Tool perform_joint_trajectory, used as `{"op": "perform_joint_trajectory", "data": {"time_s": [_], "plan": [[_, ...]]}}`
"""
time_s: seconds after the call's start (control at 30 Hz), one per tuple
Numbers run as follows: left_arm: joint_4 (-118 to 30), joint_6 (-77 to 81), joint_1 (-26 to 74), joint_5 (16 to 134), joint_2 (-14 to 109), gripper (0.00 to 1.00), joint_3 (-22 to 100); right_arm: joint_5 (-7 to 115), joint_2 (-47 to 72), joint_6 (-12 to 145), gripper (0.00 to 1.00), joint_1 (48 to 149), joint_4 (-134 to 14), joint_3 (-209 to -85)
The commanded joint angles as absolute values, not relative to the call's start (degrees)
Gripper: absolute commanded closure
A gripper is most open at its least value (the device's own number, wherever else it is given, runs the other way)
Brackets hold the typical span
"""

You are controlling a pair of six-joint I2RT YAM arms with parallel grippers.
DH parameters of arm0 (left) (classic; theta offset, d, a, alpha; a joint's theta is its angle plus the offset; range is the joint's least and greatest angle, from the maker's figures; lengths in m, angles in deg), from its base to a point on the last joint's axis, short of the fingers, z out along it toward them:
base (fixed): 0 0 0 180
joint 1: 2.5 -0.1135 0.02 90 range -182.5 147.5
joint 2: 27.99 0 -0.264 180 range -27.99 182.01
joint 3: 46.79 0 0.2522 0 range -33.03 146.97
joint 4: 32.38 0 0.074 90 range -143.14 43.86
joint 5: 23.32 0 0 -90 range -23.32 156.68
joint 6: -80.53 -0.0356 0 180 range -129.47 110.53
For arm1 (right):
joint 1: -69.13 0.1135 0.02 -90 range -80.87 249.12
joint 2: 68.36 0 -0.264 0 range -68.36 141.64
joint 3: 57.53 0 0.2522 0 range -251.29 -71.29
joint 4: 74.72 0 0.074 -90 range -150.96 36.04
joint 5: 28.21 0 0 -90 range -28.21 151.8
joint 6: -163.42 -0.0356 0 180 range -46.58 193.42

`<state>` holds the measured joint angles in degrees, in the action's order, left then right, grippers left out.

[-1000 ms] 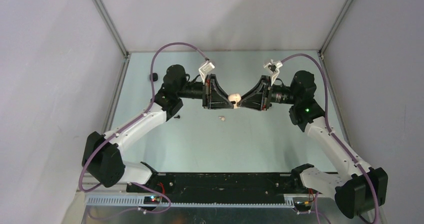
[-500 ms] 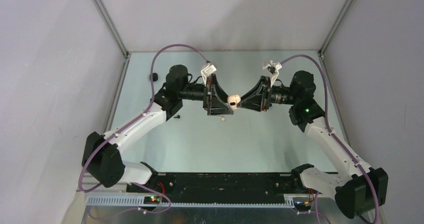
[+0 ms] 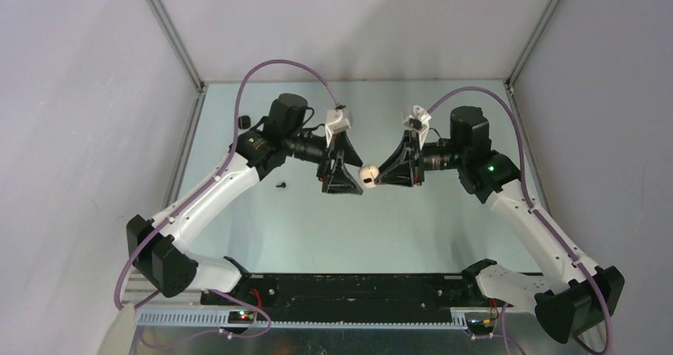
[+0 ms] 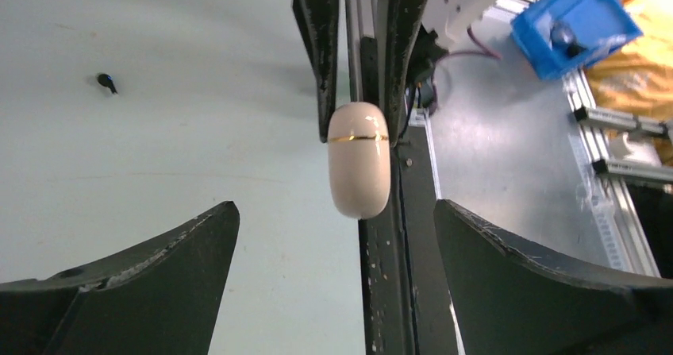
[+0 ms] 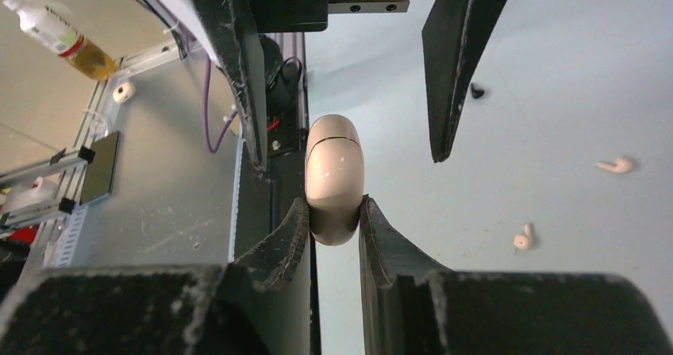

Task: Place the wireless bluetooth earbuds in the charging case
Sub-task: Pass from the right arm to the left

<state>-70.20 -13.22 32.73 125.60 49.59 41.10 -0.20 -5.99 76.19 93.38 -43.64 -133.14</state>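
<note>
The cream charging case (image 3: pixel 369 174) hangs above the table, its lid closed along a gold seam (image 4: pixel 359 138). My right gripper (image 5: pixel 333 204) is shut on the case's lower end (image 5: pixel 334 176). My left gripper (image 4: pixel 335 208) faces it from the left, jaws wide open on either side of the case (image 4: pixel 359 160) without touching it. Two white earbuds (image 5: pixel 615 165) (image 5: pixel 523 237) lie on the table in the right wrist view. One black earbud (image 3: pixel 279 186) lies left of the grippers. In the top view the left gripper (image 3: pixel 349 172) hides the white earbuds.
A small black object (image 3: pixel 244 121) lies near the table's far left edge. A black rail (image 3: pixel 341 287) runs along the near edge between the arm bases. Off the table stand a blue bin (image 4: pixel 571 25) and a bottle (image 5: pixel 55 41).
My left gripper has opened and let go of the case, which stays in the right gripper. Both wrists have swung nearer, carrying the case slightly toward the near edge.
</note>
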Motion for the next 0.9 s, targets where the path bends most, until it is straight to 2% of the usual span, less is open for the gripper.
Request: {"op": "perform_joint_trajectory", "data": {"time_s": [0.0,0.1,0.17,0.27,0.4,0.87], "plan": [[-82.4,-25.5,36.7,123.0,49.3,0.01,42.9,2.1,-5.8,83.8,0.99,96.5,-36.8,-135.2],[-83.5,-26.7,38.3,121.3,49.9,0.01,42.9,3.5,-6.1,85.2,1.0,97.7,-36.6,-135.2],[-83.7,-27.0,39.0,121.1,50.3,0.04,43.3,4.4,-6.2,85.3,1.0,97.9,-36.7,-135.1],[-84.0,-26.9,39.5,121.5,50.9,0.19,44.0,5.8,-6.9,85.5,1.0,98.0,-37.5,-134.1],[-83.8,-26.1,39.6,122.2,51.4,0.3,44.5,7.5,-8.4,85.7,1.0,97.9,-39.4,-131.8],[-81.7,-23.4,39.8,122.7,52.1,0.45,44.7,7.5,-8.0,87.7,1.0,99.0,-38.4,-131.4]]}}
